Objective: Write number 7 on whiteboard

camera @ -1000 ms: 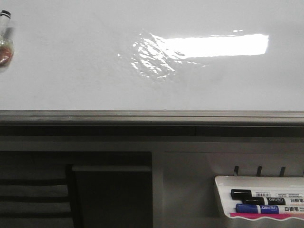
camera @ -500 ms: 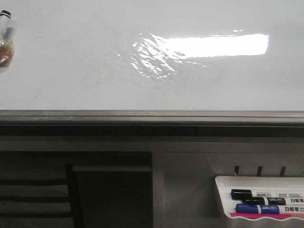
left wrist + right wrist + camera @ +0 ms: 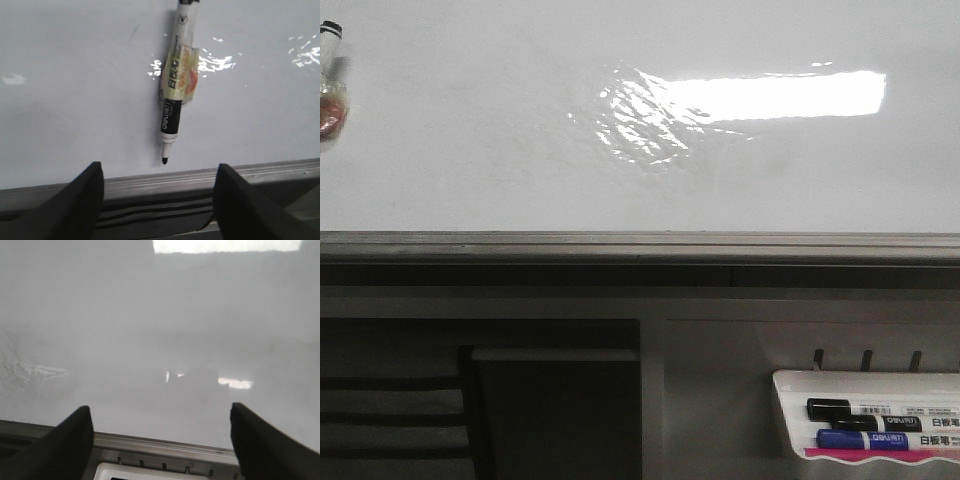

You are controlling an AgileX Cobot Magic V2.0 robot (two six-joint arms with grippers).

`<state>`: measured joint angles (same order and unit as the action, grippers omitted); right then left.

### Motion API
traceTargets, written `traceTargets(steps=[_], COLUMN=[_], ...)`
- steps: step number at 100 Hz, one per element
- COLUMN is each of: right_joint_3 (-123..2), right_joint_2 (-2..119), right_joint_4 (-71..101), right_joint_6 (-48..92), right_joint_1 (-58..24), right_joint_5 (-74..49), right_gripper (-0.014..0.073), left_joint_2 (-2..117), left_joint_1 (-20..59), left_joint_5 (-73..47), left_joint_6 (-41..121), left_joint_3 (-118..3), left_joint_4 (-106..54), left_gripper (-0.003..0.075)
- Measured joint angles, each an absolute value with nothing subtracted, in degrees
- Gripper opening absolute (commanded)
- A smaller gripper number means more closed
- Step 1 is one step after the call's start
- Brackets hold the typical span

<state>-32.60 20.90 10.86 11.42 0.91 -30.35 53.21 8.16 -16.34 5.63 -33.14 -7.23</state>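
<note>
The whiteboard point(image 3: 500, 150) fills the upper front view, glossy white with a bright rectangular reflection, and it bears no number 7. A black uncapped marker point(image 3: 172, 105) wrapped in yellowish tape lies on the board, tip toward the rail; its end shows at the far left edge of the front view point(image 3: 328, 85). My left gripper point(image 3: 159, 177) is open and empty, over the grey rail point(image 3: 165, 177), short of the marker's tip. My right gripper point(image 3: 160, 422) is open and empty over the board point(image 3: 160, 330) near the rail. Neither gripper shows in the front view.
A grey metal rail point(image 3: 640, 245) edges the board's near side. A small white tray point(image 3: 790, 415) at the lower right holds two black markers point(image 3: 860, 408) and a blue marker point(image 3: 865, 438); its rim shows in the right wrist view point(image 3: 150, 471). A dark opening point(image 3: 555, 420) lies below the rail.
</note>
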Motion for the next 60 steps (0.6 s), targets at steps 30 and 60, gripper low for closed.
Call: traceTargets(steps=[30,60], right_joint_3=[-32.6,-32.6], right_joint_2=[20.9,20.9], right_joint_4=[10.9,10.9], right_joint_6=[11.4,11.4], right_joint_1=[0.9,0.9], right_joint_5=[-30.3,-30.3], right_gripper=[0.0512,0.0512], left_joint_2=[66.4,72.9], left_joint_1=[9.8,9.8], left_joint_5=[-1.4,5.3], left_joint_6=[5.7,5.7], left_joint_3=[-33.1,-33.1], left_joint_4=[-7.4,-6.8], left_gripper=[0.0416,0.0261])
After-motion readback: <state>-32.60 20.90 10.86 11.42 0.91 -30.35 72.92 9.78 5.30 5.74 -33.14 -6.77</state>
